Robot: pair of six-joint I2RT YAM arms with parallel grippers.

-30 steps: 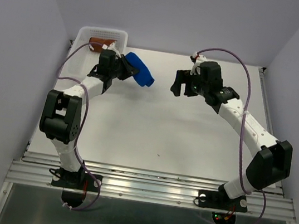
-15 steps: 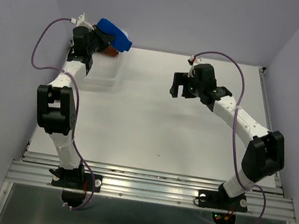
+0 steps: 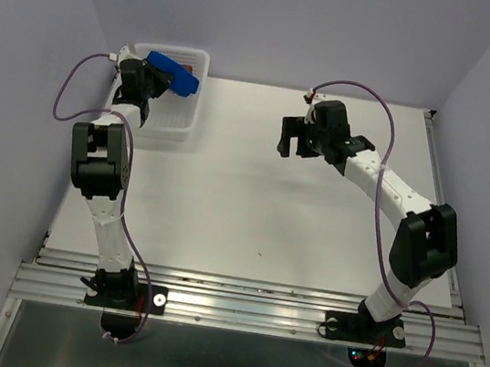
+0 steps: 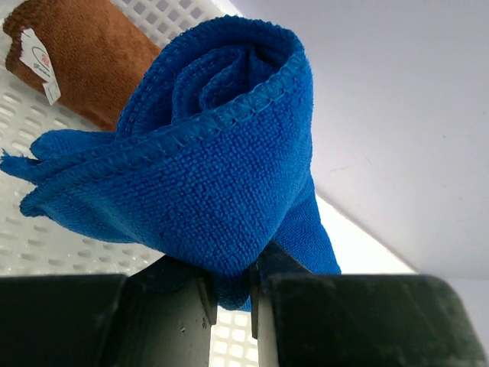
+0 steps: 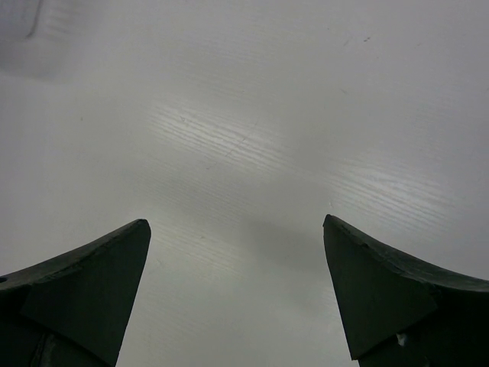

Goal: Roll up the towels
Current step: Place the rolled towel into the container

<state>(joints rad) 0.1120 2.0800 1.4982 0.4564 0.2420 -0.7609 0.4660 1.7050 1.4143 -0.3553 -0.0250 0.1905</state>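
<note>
My left gripper (image 3: 157,78) is shut on the rolled blue towel (image 3: 173,74) and holds it over the white perforated basket (image 3: 172,126) at the table's far left. In the left wrist view the blue towel (image 4: 206,153) is a tight roll pinched between my fingers (image 4: 172,302), and the rolled rust-brown towel (image 4: 84,57) with a white tag lies on the basket floor behind it. The brown towel is mostly hidden in the top view. My right gripper (image 3: 292,142) is open and empty above the bare table, also in the right wrist view (image 5: 237,225).
The basket floor (image 4: 30,229) sits against the back-left corner by the lilac walls. The white table (image 3: 260,204) spreads between both arms. A metal rail (image 3: 246,299) runs along the near edge.
My left arm swung the blue towel from the table by the basket, up near the back wall, then down over the basket. The right arm sank slightly.
</note>
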